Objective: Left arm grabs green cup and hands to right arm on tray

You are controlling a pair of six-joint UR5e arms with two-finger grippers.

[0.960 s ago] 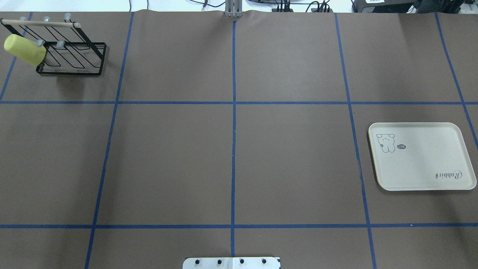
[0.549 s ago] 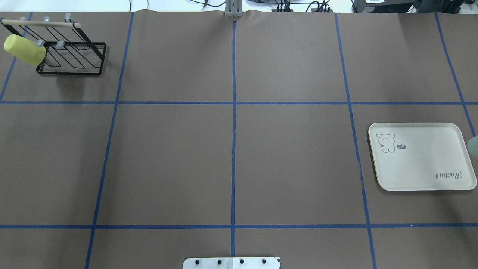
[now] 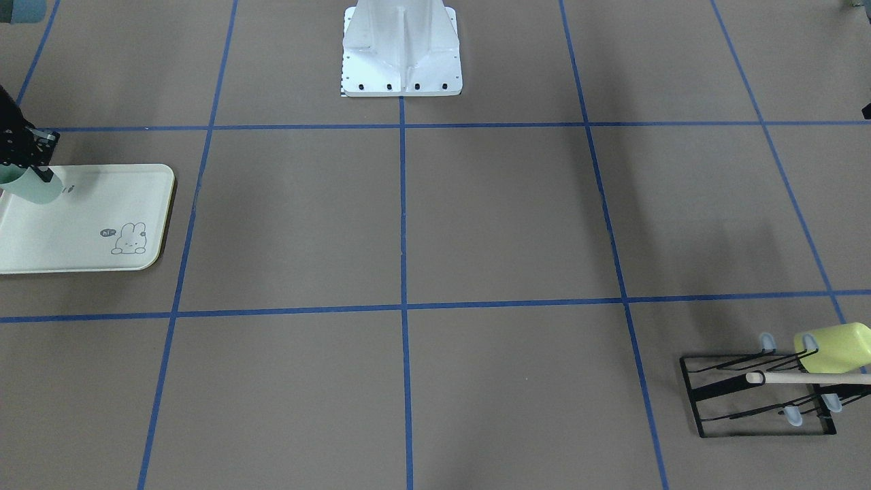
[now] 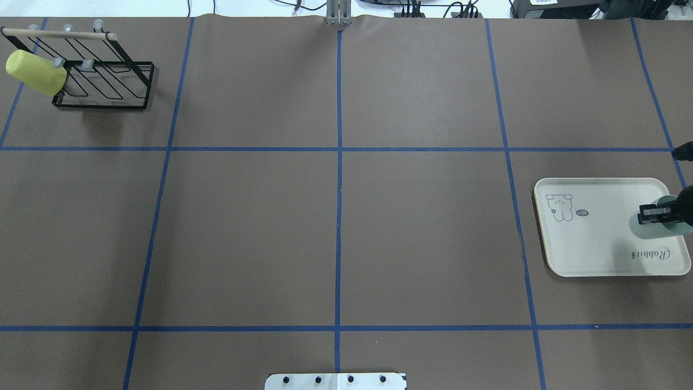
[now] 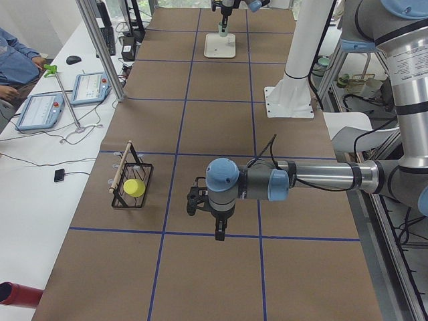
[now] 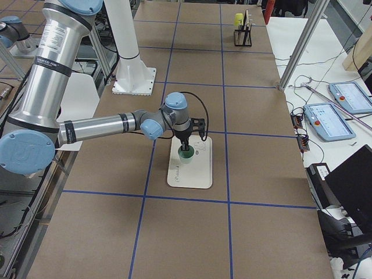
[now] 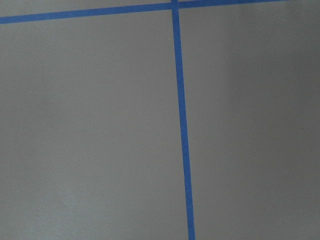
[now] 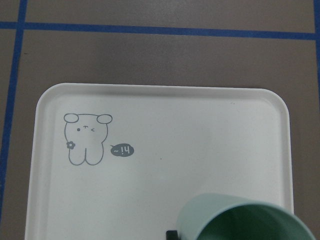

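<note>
The pale mint green cup point(image 4: 651, 229) hangs slightly tilted over the right end of the cream tray point(image 4: 590, 238), above the "Rabbit" lettering. My right gripper point(image 4: 649, 213) is shut on its rim, one finger inside and one outside. From across the table the green cup point(image 3: 32, 188) shows over the tray point(image 3: 102, 204). In the right wrist view its open mouth point(image 8: 245, 220) fills the bottom edge above the tray point(image 8: 200, 130). My left gripper point(image 5: 219, 233) shows only from the left end, pointing down over bare table; I cannot tell if it is open or shut.
A black wire rack point(image 4: 108, 81) stands at the far left corner with a yellow-green cup point(image 4: 35, 71) on one peg. The robot's white base point(image 3: 401, 47) sits at the table's middle edge. Blue tape lines grid the brown table. A person's sleeve point(image 5: 13, 50) shows beside the table.
The green cup and my right gripper came in from the right edge and now stand over the tray's right end. Rack and yellow-green cup have not moved.
</note>
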